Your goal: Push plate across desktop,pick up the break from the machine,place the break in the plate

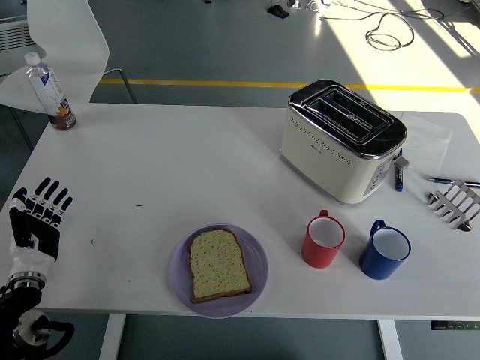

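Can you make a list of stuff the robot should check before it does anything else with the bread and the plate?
1. Bread on the plate: ok. The bread slice lies flat inside the purple plate.
2. Plate safely on the table: ok, though it sits close to the near edge of the white table.
3. Toaster slots empty: cannot tell for sure; no bread sticks out of the toaster.
4. Left hand free: ok. The left hand has its fingers spread and holds nothing, at the table's left edge.
5. Right hand: cannot tell, it is out of view.
6. Cups out of the way: ok. The red mug and blue mug stand apart from the plate.
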Robot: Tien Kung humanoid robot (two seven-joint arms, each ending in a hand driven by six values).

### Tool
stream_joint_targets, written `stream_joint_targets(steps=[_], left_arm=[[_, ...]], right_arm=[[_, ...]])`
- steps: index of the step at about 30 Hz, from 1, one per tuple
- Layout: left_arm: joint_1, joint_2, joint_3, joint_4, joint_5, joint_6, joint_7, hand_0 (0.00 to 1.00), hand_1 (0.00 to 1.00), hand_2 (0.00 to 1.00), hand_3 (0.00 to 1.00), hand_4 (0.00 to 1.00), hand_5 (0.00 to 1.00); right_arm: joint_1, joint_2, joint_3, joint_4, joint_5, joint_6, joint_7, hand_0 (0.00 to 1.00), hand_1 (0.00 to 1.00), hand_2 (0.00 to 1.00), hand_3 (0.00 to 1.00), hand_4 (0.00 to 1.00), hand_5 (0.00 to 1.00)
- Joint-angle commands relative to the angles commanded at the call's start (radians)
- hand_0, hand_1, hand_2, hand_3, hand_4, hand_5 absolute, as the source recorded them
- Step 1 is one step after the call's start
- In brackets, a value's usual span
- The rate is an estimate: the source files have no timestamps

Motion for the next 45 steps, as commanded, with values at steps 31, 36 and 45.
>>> stream_joint_targets(steps=[31, 36, 45], left_arm=[[0.015, 0.000, -0.035, -0.017, 0.008, -0.003, 0.009, 0.792, 0.773, 0.809, 0.723, 0.528, 0.998], [0.019, 0.000, -0.030, -0.016, 0.008, -0.004, 0.010, 0.792, 0.774, 0.809, 0.723, 0.528, 0.998], [0.027, 0.000, -0.027, -0.019, 0.008, -0.007, 0.015, 0.792, 0.774, 0.809, 0.723, 0.529, 0.998]], right_arm=[[-0.083, 0.050, 0.044, -0.115, -0.022, 0.166, -0.091, 0.788, 0.754, 0.777, 0.764, 0.565, 0.534], [-0.084, 0.051, 0.049, -0.135, -0.018, 0.163, -0.089, 0.787, 0.753, 0.778, 0.764, 0.559, 0.559], [-0.083, 0.058, 0.057, -0.158, -0.016, 0.166, -0.084, 0.788, 0.753, 0.778, 0.761, 0.559, 0.558]])
